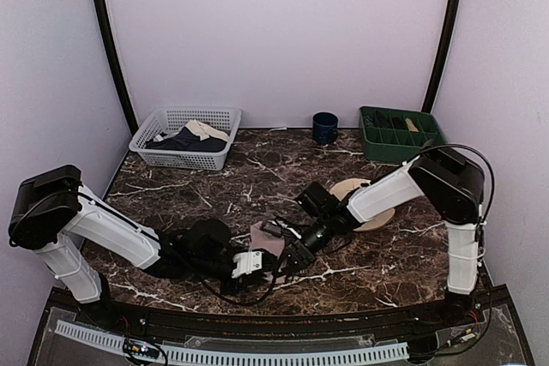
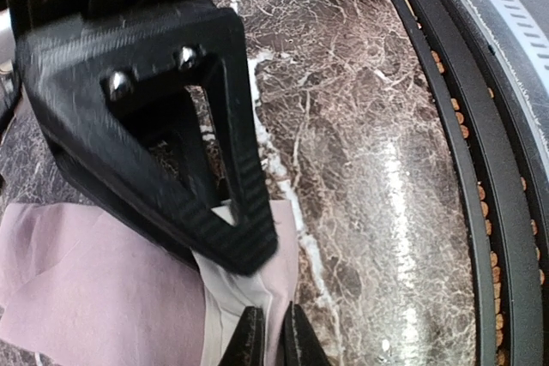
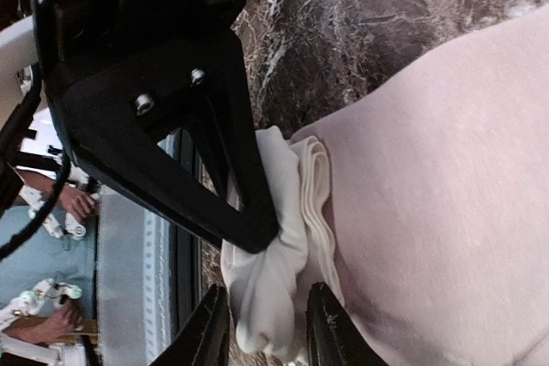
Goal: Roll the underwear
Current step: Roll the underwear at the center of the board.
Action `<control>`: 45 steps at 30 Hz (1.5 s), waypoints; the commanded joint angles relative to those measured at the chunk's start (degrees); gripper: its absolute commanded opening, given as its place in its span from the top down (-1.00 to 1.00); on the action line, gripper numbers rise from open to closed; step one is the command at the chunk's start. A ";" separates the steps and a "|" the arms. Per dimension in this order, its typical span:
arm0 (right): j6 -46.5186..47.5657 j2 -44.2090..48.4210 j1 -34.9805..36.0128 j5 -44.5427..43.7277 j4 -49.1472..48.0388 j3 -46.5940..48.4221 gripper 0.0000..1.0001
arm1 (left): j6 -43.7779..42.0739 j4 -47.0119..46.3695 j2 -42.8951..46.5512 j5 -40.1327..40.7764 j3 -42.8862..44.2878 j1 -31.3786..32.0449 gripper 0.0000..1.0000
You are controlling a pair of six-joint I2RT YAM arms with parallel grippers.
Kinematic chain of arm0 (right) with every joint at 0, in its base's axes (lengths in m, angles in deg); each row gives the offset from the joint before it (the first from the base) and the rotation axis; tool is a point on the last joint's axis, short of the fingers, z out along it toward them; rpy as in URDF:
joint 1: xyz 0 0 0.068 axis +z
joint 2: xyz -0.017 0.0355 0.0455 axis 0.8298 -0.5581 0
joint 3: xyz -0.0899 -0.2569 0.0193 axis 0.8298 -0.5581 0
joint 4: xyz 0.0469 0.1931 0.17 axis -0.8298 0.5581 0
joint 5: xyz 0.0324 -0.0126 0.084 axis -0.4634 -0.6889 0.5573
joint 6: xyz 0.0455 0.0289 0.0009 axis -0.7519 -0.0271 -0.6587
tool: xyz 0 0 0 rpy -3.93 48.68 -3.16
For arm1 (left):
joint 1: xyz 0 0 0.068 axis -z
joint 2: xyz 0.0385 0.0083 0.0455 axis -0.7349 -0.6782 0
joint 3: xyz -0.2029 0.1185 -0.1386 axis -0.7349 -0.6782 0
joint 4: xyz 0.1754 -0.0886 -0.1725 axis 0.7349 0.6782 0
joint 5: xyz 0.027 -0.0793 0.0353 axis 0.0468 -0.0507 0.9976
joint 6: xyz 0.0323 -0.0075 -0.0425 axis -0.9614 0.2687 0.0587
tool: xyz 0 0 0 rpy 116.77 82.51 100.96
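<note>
The dusty-pink underwear [image 1: 268, 237] lies bunched on the marble near the front edge, between both grippers. My left gripper [image 1: 250, 265] is shut on its edge; in the left wrist view [image 2: 273, 342] pink fabric [image 2: 94, 285] and the cream waistband [image 2: 225, 293] are pinched between the fingertips. My right gripper [image 1: 292, 255] is partly open around the folded cream waistband [image 3: 279, 285], which fills the gap between its fingers [image 3: 264, 332]; the pink body [image 3: 446, 177] spreads to the right. Each wrist view shows the other gripper's black triangular finger touching the fabric close by.
A white basket [image 1: 146, 148] with a dark navy garment and a beige cloth stands at the back left. A blue mug [image 1: 324, 128] and a green compartment tray [image 1: 371, 145] are at the back right. A round plate [image 1: 350, 186] lies partly under the right arm. The table's front rail [image 2: 467, 169] is close.
</note>
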 commanded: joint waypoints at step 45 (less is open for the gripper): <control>15.33 12.51 14.30 -34.30 -3.22 -9.39 1.00 | 21.70 24.96 -2.95 -31.77 15.40 -25.00 -0.12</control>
